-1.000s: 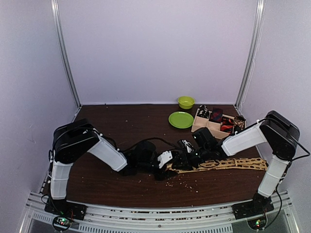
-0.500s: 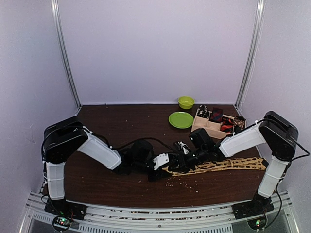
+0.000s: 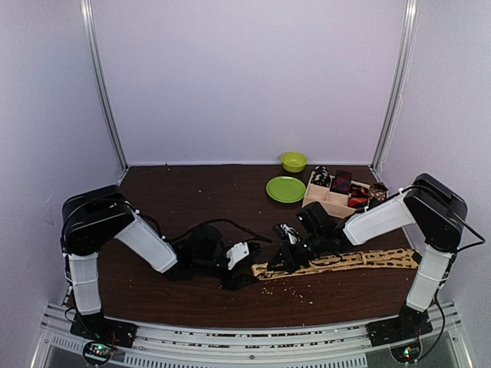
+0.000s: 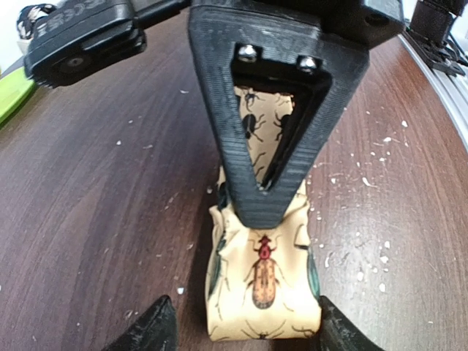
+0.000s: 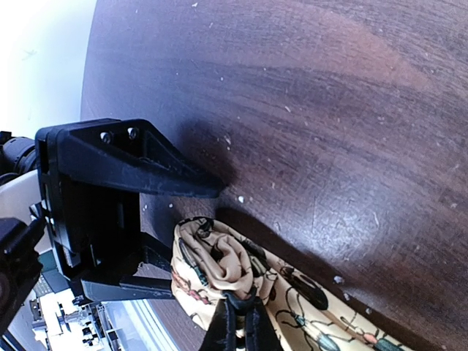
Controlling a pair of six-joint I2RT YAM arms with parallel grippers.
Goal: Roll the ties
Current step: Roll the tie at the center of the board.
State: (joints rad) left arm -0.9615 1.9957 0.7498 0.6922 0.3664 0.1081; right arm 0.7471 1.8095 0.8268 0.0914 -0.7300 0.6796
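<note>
Your right jaws are pressed together, pinching a bunched fold of the tie [image 4: 265, 281] a little back from its end. In the right wrist view their fingertips [image 5: 235, 325] meet on the crumpled cloth. The tie is tan and printed with beetles. It lies on the counter [image 3: 192, 207], running from that end near the middle out to your right across the near half. Your left jaws are spread: their fingertips [image 4: 157, 330] stand one on each side of the tie's end, low over the counter and just beside the cloth, facing the right jaws head on. The end itself is curled and puckered where the right jaws grip it. White crumbs [image 4: 380, 142] are scattered on the dark wood around it. At the back right sits a wooden tray [image 3: 313, 201] with small rolled ties [image 3: 341, 182] in its compartments, well apart from the long tie. A green plate [image 3: 285, 188] lies just left of the tray, and a green bowl [image 3: 293, 161] sits behind the plate.
</note>
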